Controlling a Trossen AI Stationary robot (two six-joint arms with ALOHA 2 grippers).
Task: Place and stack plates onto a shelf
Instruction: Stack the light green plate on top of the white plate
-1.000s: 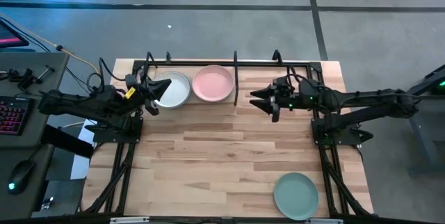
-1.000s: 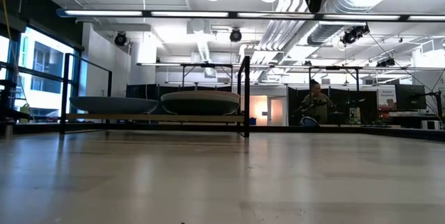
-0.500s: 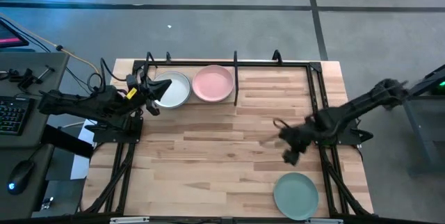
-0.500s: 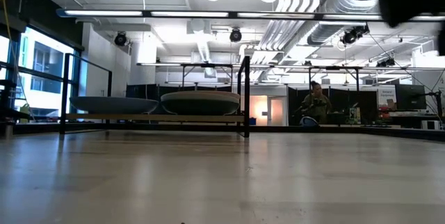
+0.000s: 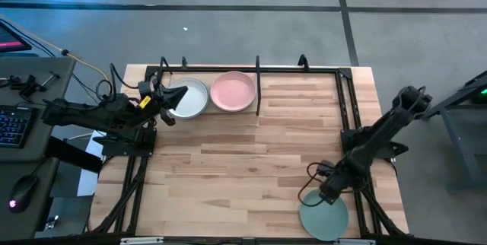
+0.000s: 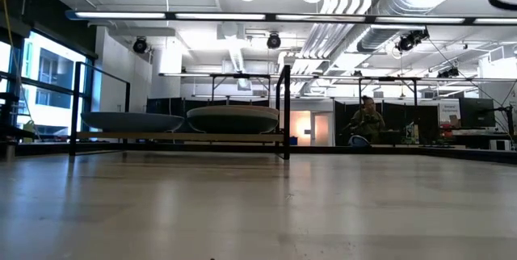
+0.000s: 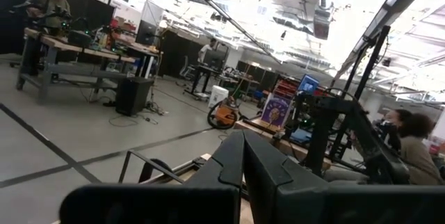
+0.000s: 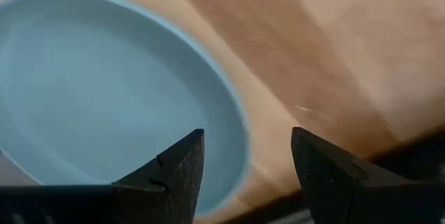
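A pale mint plate (image 5: 324, 215) lies flat on the table near its near edge, right of centre. My right gripper (image 5: 323, 192) hangs just above the plate's far rim, open. In the right wrist view its two fingers stand on either side of the rim (image 8: 240, 147) without touching it. A white plate (image 5: 190, 97) and a pink plate (image 5: 233, 91) rest side by side on the shelf (image 6: 182, 137) at the far side. My left gripper (image 5: 167, 110) is shut and waits by the white plate's left rim.
Black rods and upright posts (image 5: 258, 85) frame the shelf and run on along the far edge. Each arm's black base frame (image 5: 365, 142) stands on its own side of the table. Bare wood (image 5: 236, 169) lies between the shelf and the near edge. People (image 6: 367, 119) work in the room behind.
My right gripper has swung from beside the shelf at the far side toward the table's near edge. It has come down over the mint plate and tipped to point downward. The plates have not moved.
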